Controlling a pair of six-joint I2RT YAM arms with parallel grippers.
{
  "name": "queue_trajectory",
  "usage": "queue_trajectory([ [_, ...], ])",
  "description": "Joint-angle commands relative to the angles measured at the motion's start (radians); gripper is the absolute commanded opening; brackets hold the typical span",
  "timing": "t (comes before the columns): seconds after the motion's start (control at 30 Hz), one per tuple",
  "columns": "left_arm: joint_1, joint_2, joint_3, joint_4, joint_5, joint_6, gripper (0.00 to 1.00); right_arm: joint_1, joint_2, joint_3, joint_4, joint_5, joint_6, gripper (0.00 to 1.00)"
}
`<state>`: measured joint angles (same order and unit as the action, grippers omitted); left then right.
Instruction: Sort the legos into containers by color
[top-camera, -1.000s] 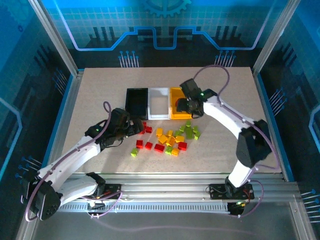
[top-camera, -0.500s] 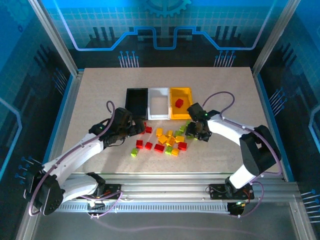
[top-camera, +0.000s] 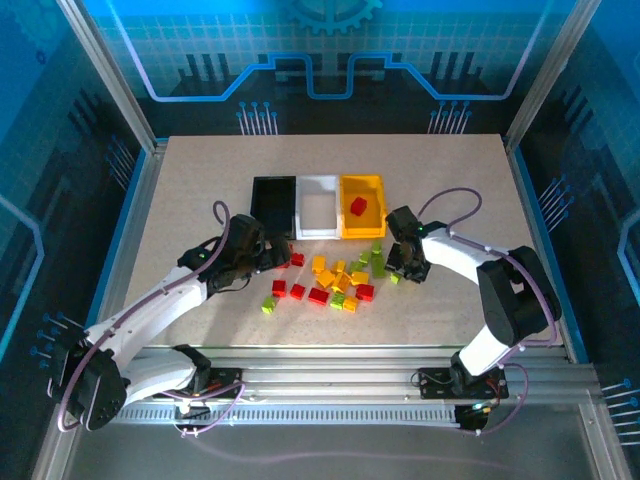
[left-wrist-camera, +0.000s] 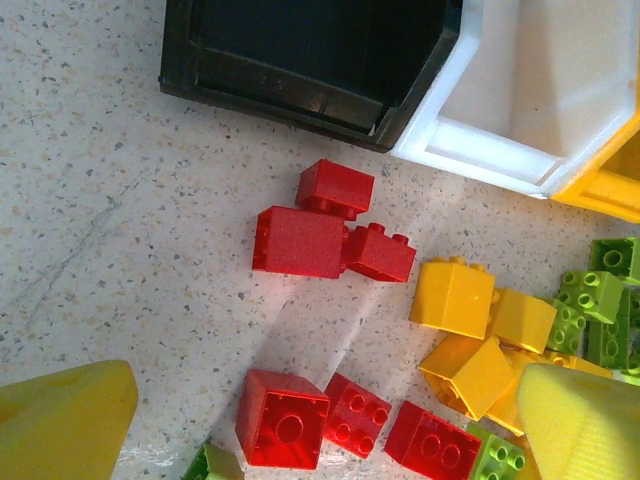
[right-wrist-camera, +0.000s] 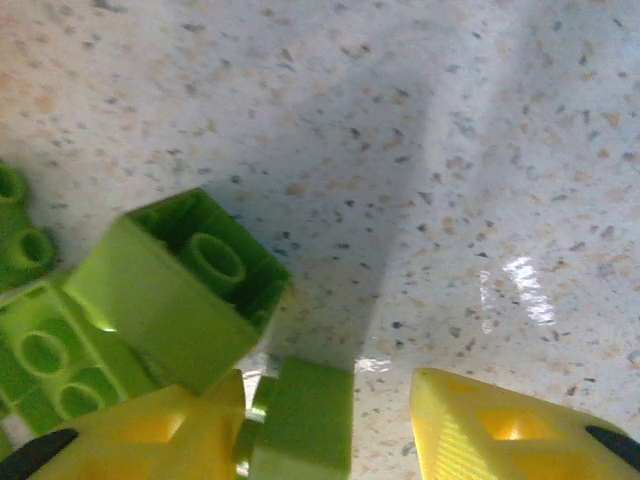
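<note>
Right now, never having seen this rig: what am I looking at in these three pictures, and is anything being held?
Two white robot arms are bolted at the table's near edge. The overhead picture comes from a fixed camera above and behind them; each close-up comes from a wrist camera, so the yellow wedges are that arm's own fingers. On the table: a black bin, a white bin, a yellow-orange bin holding one red brick, and a loose pile of red, orange-yellow and lime green Lego bricks. The left tool hovers wide open over red bricks, holding nothing. The right tool straddles a lime green brick with a gap beside one finger: nothing gripped yet.
</note>
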<state>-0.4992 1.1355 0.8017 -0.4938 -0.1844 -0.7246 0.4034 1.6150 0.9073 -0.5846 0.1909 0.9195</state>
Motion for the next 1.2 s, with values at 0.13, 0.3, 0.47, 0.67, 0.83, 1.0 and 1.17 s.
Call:
queue_trajectory([
  [0.13, 0.010, 0.013, 0.014, -0.003, 0.023, 0.011, 0.99, -0.017, -0.053, -0.022, 0.010, -0.016, -0.023, 0.33],
  [0.3, 0.010, 0.008, 0.024, -0.015, 0.015, 0.023, 0.99, -0.010, -0.167, -0.002, -0.039, -0.077, -0.088, 0.25],
  [0.47, 0.012, 0.010, 0.019, -0.020, 0.010, 0.024, 0.99, 0.072, -0.183, 0.139, -0.077, -0.089, -0.148, 0.25],
  [0.67, 0.016, -0.004, -0.009, -0.027, 0.010, 0.019, 0.99, 0.217, 0.070, 0.460, -0.056, -0.048, -0.211, 0.25],
  [0.83, 0.028, -0.030, -0.028, -0.044, 0.015, 0.023, 0.99, 0.258, 0.317, 0.737, -0.040, 0.000, -0.252, 0.26],
  [1.0, 0.038, -0.045, -0.032, -0.058, 0.020, 0.033, 0.99, 0.258, 0.513, 0.965, -0.090, 0.025, -0.269, 0.28],
  [1.17, 0.046, -0.044, -0.033, -0.059, 0.025, 0.036, 0.99, 0.251, 0.607, 1.094, -0.144, -0.002, -0.272, 0.50],
])
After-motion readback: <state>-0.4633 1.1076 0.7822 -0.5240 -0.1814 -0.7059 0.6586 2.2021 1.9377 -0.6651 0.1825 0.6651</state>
